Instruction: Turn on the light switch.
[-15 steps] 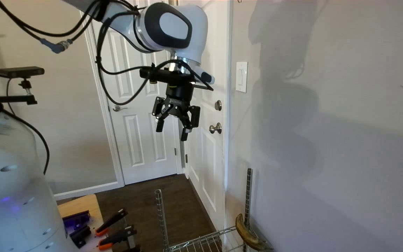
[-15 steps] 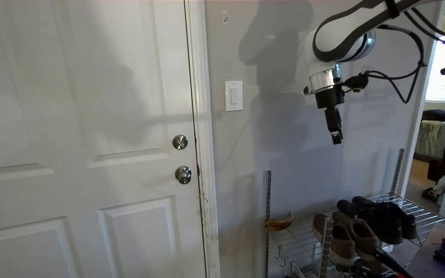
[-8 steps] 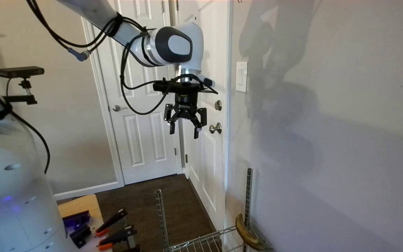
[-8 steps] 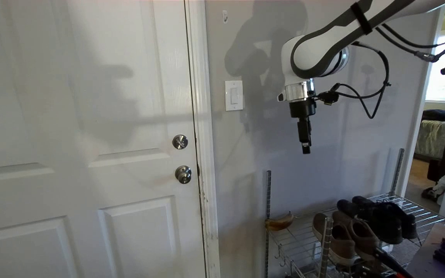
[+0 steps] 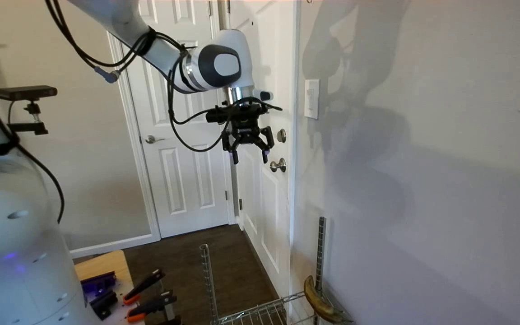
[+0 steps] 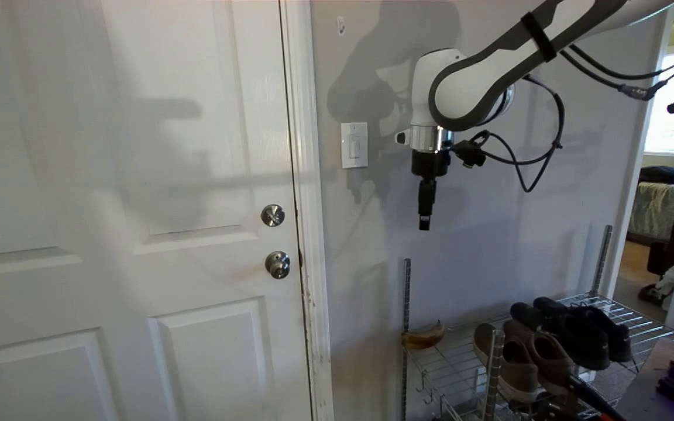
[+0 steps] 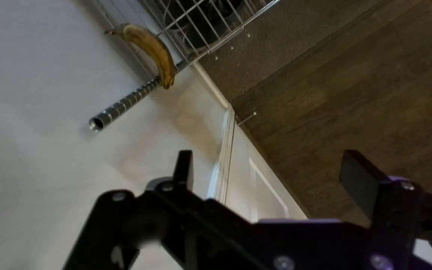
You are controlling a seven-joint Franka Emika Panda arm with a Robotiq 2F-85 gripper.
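Note:
The light switch is a small white upright plate on the pale wall beside the door frame. It shows in both exterior views (image 5: 312, 99) (image 6: 354, 145) with nothing touching it. My gripper (image 5: 250, 158) points down with its fingers spread and nothing between them. In an exterior view the gripper (image 6: 424, 223) hangs to the right of the switch, its fingertips lower than the plate. In the wrist view the gripper (image 7: 270, 168) has its two fingers wide apart, over wall, door and floor. The switch is out of the wrist view.
A round door knob (image 6: 277, 265) and a deadbolt (image 6: 272, 215) stick out from the white door (image 6: 109, 280). Below the arm is a wire shelf (image 6: 448, 368) with upright posts, a banana (image 6: 423, 337) and several shoes (image 6: 577, 333). A camera (image 5: 27, 93) stands on a bracket.
The arm has moved left in the exterior view that faces the wall and door knob, closer to the switch. The hand dipped, then rose slightly. The fingers have stayed spread.

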